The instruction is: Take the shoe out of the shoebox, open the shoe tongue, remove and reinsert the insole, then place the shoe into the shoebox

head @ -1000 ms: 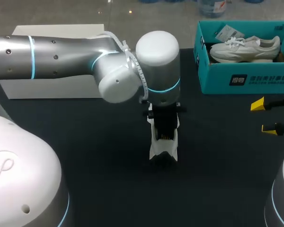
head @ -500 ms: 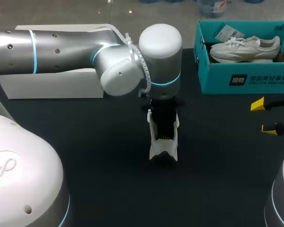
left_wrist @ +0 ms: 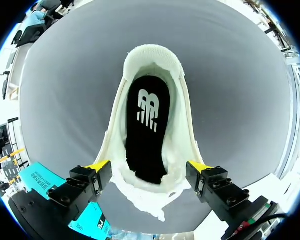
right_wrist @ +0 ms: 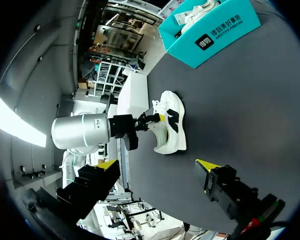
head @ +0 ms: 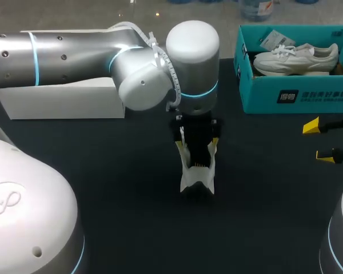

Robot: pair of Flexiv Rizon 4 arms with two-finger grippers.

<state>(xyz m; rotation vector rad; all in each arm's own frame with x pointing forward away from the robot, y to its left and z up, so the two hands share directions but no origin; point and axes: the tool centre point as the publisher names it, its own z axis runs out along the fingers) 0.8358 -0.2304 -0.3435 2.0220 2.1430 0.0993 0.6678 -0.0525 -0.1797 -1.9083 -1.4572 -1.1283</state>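
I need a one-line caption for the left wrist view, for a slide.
Left gripper poised over the white shoe on the table, black insole seated inside.

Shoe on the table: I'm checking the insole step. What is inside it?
A black insole lies inside the white shoe; its front end is hidden under the upper.

The shoe (left_wrist: 155, 57) fills the gap between the spread fingers of the left gripper (left_wrist: 149, 165). Open table (left_wrist: 230, 100) lies ahead of it and outside both fingers. Ahead of the right gripper (right_wrist: 157, 165), the table is passable up to the shoe. The shoebox (right_wrist: 210, 37), farther ahead and to one side, is occupied by a second shoe (head: 294, 57).
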